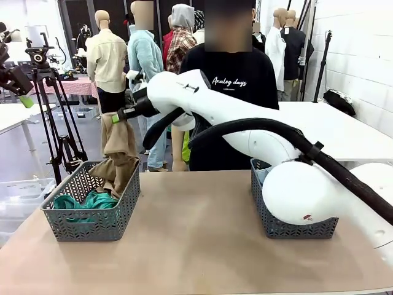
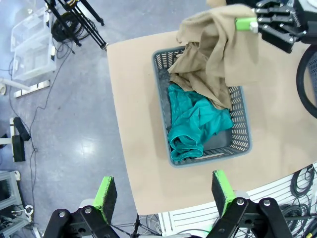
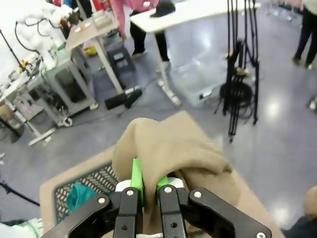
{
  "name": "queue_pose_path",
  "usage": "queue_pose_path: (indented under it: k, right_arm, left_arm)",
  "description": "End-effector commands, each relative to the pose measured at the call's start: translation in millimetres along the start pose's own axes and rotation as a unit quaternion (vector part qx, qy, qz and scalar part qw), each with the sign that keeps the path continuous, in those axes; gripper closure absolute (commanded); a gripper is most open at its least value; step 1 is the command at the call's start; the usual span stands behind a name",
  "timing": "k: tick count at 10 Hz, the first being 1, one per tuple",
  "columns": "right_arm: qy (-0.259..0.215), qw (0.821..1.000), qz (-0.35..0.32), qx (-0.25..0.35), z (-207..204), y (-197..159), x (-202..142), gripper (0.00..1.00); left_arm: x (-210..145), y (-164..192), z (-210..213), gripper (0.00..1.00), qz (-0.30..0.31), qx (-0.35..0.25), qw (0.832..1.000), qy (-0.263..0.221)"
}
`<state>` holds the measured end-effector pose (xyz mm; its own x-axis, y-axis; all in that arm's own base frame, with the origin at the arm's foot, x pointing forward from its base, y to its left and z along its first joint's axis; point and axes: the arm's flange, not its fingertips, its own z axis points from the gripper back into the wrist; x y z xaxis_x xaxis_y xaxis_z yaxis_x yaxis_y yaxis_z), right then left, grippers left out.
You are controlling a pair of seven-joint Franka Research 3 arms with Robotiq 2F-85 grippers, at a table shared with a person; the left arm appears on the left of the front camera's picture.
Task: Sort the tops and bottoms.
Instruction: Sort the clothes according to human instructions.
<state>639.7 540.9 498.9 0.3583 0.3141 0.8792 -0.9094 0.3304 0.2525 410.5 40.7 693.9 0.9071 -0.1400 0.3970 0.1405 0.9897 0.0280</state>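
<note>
The right end effector [image 3: 147, 191] is clamped on a fold of the tan top [image 3: 171, 148], its two green pads pressed together with cloth pinched between them. In the front view this end effector [image 1: 116, 117] has reached across to the robot's left side and holds the tan top [image 1: 120, 153] up in the air, so that the garment hangs down with its lower end draped into the left basket [image 1: 92, 224]. From the left wrist view, the tan top [image 2: 213, 59] spills over the far end of that basket [image 2: 245, 134], with the right end effector [image 2: 247, 24] gripping it at the top. The teal top [image 2: 193, 124] lies crumpled inside the same basket, beneath and beside the tan cloth; in the front view the teal top [image 1: 86, 201] shows through the near side.

The left end effector [image 2: 163, 191] hangs high above the desk [image 2: 143, 163] with its jaws spread wide and nothing between them.

A second grey basket [image 1: 288, 227] sits on the robot's right side of the desk [image 1: 196, 246], partly hidden behind the right arm; a little pale blue cloth [image 1: 263, 175] shows at its far corner. A person in a black T-shirt [image 1: 236, 80] stands at the far edge.
</note>
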Motion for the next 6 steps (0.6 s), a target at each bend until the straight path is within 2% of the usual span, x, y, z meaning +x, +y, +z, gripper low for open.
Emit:
queue_pose_path:
  k: [1, 3, 6]
  right_arm:
    - [0.03, 0.999, -0.031, 0.022, -11, 0, -5, 1.0]
    - [0.056, 0.995, -0.048, 0.065, -36, 2, -22, 1.0]
    - [0.098, 0.981, -0.073, 0.152, -55, 41, -20, 1.0]
  left_arm:
    - [-1, 3, 1, 0.0, -0.001, 0.001, 1.0, -0.003]
    - [-1, 3, 1, 0.0, -0.001, 0.001, 1.0, -0.003]
    - [-1, 3, 1, 0.0, -0.001, 0.001, 1.0, -0.003]
